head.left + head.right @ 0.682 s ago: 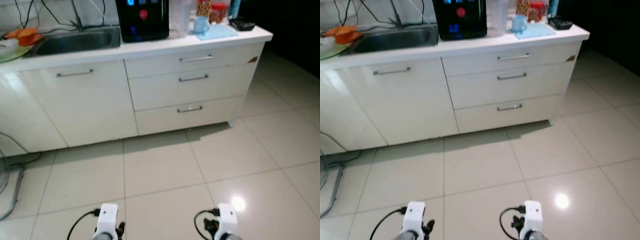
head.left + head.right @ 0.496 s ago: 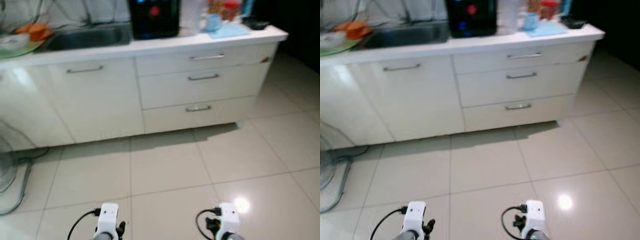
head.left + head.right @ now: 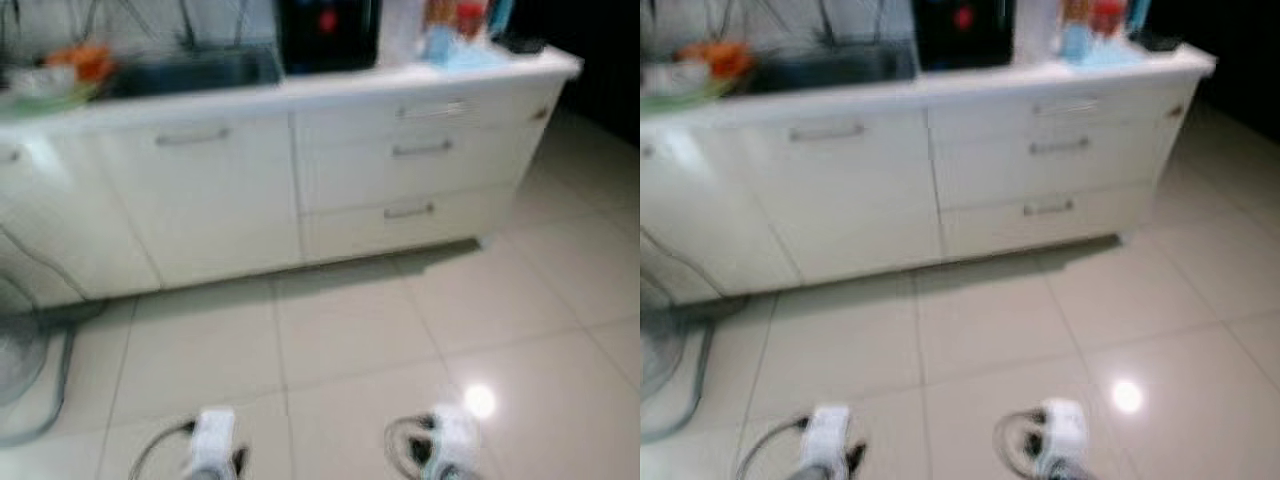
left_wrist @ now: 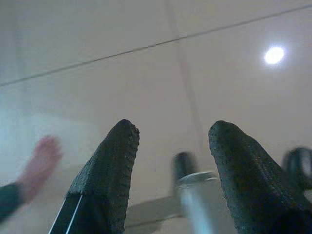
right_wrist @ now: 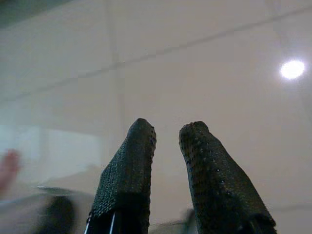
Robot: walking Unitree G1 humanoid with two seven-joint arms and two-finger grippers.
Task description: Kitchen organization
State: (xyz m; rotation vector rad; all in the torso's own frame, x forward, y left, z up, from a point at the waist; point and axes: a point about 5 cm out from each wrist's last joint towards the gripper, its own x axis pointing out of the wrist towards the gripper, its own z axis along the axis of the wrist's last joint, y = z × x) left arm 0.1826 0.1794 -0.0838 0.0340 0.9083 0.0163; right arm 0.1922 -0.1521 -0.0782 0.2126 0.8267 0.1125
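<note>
At about 10 o'clock we see a fan (image 3: 25, 370) standing on the floor (image 3: 350, 330) with its cable trailing beside the cabinet; our footing could snag on it if we drift that way. Our left hand (image 4: 170, 141) hangs low over the tiles, fingers spread and holding nothing. The head views are blurred, so we judge that grasping anything from here would be unreliable. At 12 o'clock the white table (image 3: 300, 95) runs with its long axis across our view, drawer fronts facing us, well apart from both hands. On it, from left: an orange item (image 3: 85, 60), the sink (image 3: 190, 70), a black appliance (image 3: 328, 30), then blue and red containers (image 3: 455, 25) too smeared to name. Our right hand (image 5: 165, 141) also hangs empty, fingers slightly parted
</note>
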